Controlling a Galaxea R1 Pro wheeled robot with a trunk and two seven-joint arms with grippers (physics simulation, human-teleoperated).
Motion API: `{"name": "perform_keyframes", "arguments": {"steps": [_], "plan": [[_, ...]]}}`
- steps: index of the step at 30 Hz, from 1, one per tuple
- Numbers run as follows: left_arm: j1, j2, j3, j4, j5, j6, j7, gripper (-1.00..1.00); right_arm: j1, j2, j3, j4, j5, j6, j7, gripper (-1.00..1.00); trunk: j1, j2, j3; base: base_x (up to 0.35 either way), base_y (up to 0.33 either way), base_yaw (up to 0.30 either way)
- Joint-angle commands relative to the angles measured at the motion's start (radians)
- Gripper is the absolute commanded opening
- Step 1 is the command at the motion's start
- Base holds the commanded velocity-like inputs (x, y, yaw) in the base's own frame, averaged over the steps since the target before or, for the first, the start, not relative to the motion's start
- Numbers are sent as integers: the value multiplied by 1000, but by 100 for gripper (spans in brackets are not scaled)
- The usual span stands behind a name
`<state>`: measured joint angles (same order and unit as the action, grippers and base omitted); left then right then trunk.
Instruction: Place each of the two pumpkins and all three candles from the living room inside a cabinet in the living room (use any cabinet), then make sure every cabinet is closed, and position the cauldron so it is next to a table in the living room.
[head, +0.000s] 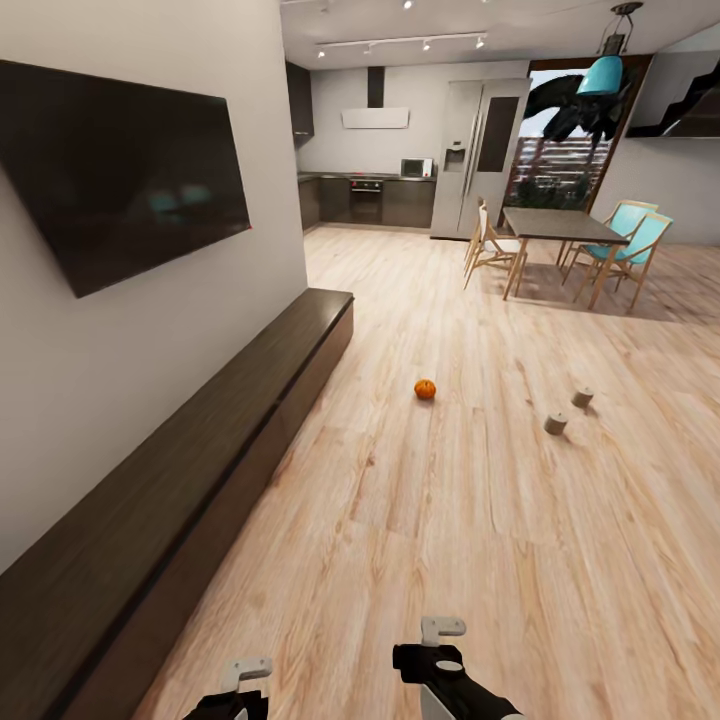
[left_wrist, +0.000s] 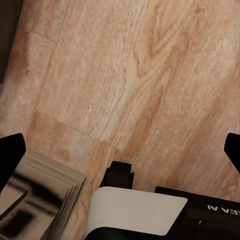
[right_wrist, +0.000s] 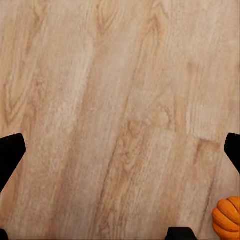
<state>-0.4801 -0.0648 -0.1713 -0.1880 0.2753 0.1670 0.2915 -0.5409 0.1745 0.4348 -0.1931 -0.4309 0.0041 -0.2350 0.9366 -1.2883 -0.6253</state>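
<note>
One small orange pumpkin (head: 425, 389) sits on the plank floor in the middle of the living room. Two stubby candles (head: 555, 424) (head: 582, 397) stand to its right. The long dark cabinet (head: 250, 400) runs along the left wall under the TV, its fronts flush. In the right wrist view my right gripper (right_wrist: 121, 150) is open over bare floor, and a pumpkin (right_wrist: 228, 216) peeks in at the frame's corner, outside the fingers. My left gripper (left_wrist: 122, 150) is open too, with nothing between its fingers. Both arms (head: 245, 690) (head: 445, 665) hang low at the front of the head view.
A black TV (head: 120, 175) hangs on the left wall. A dining table (head: 560, 225) with chairs stands at the far right, with the kitchen and fridge (head: 480, 160) behind it. Open floor lies between me and the pumpkin. A corner of the cabinet (left_wrist: 7, 30) shows in the left wrist view.
</note>
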Motion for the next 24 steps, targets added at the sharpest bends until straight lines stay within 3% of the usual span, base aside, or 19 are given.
{"name": "perform_keyframes", "arguments": {"steps": [1,24], "plan": [[0,0,-8,-2,8,6,6,100,-1,0,9,0,-8,0,-6,100,0,0,-1,83,0,0],[0,0,-8,-2,8,5,6,100,-1,0,9,0,-8,1,-6,100,0,0,-1,102,0,0]]}}
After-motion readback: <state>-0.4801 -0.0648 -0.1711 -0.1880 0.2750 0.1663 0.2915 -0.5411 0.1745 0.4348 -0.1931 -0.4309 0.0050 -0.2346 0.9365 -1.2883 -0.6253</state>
